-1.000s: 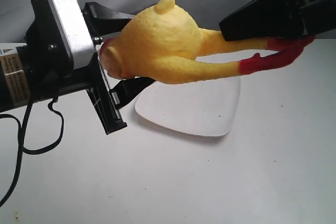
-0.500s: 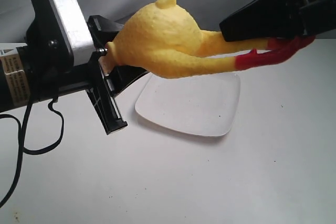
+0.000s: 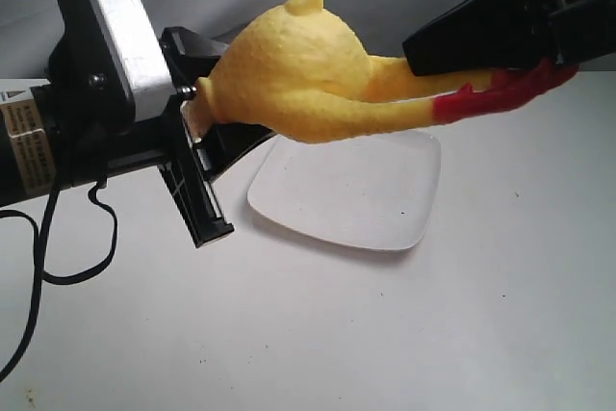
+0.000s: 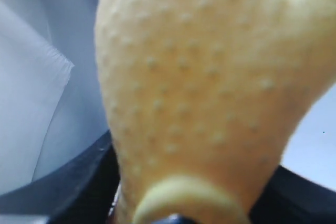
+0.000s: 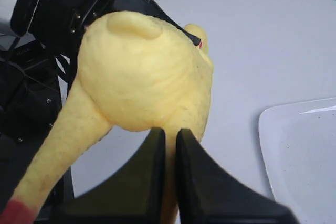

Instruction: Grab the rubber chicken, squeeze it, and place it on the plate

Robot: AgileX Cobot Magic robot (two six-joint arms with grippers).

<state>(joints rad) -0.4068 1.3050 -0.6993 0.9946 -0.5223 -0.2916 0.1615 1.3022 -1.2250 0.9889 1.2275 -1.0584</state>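
The yellow rubber chicken (image 3: pixel 298 64) hangs stretched in the air above the white square plate (image 3: pixel 356 199). My left gripper (image 3: pixel 199 117) is shut on its neck end, pinching the body narrow there; head and collar are hidden. In the left wrist view the bumpy yellow body (image 4: pixel 210 87) fills the frame between black fingers (image 4: pixel 79 187). My right gripper (image 3: pixel 416 53) is shut on one yellow leg, which shows between the pads (image 5: pixel 157 182) in the right wrist view. The other leg hangs free beside it, and the red feet (image 3: pixel 500 93) lie under the right gripper.
A black cable (image 3: pixel 58 257) loops on the white table under the left arm. The left arm's silver and black housing (image 3: pixel 115 36) stands close to the plate's left edge. A corner of the plate (image 5: pixel 304 156) also shows in the right wrist view.
The left gripper has closed tighter on the chicken's neck end, squeezing it narrower and hiding the red collar. The free leg and red foot rose slightly. The right gripper has not moved.
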